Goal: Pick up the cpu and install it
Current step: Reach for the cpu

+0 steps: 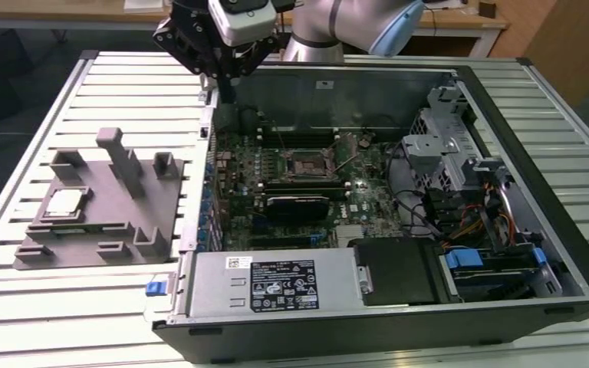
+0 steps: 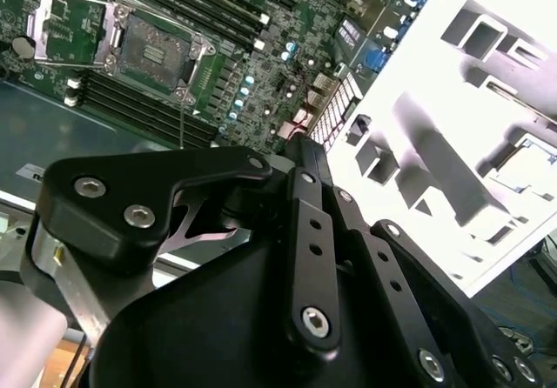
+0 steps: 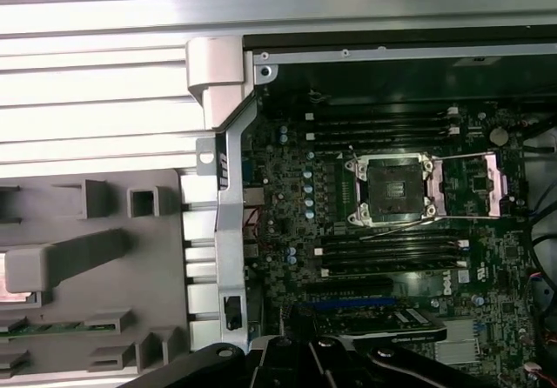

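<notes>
Here, the gripper [image 1: 223, 73] hung over an edge of the open computer case [image 1: 545, 165], jaws shut and empty; the cpu [image 1: 64, 202] lay in the grey fixture [image 1: 105, 211], well apart.

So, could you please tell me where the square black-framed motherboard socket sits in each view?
Exterior view: the socket lies mid-motherboard, to the exterior view's right of the grey moulded fixture.
First wrist view: socket between two banks of long black memory slots.
Second wrist view: socket between the same slots.
Shared landmark: that fixture.
</notes>
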Available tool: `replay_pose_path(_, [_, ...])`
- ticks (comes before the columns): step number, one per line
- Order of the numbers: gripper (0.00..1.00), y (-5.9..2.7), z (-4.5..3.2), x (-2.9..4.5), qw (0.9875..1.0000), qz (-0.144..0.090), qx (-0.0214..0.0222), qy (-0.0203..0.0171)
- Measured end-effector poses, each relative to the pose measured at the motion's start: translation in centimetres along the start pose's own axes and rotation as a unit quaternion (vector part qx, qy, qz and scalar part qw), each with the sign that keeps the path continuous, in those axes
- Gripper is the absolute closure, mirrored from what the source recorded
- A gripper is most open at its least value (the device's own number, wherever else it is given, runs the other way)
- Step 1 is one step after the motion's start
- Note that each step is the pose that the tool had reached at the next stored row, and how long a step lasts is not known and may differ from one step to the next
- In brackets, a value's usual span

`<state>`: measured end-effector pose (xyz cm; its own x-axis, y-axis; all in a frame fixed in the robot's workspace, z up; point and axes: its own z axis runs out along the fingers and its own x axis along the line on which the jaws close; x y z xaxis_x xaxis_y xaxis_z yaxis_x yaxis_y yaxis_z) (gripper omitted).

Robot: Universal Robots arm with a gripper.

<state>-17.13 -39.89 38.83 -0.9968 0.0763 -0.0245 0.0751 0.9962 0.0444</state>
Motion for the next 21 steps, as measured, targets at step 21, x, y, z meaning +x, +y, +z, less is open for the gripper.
replay_pose_path(21, [0.89, -0.11, 0.24, 1.35, 1.0000, 0.000, 0.0000, 0.0000])
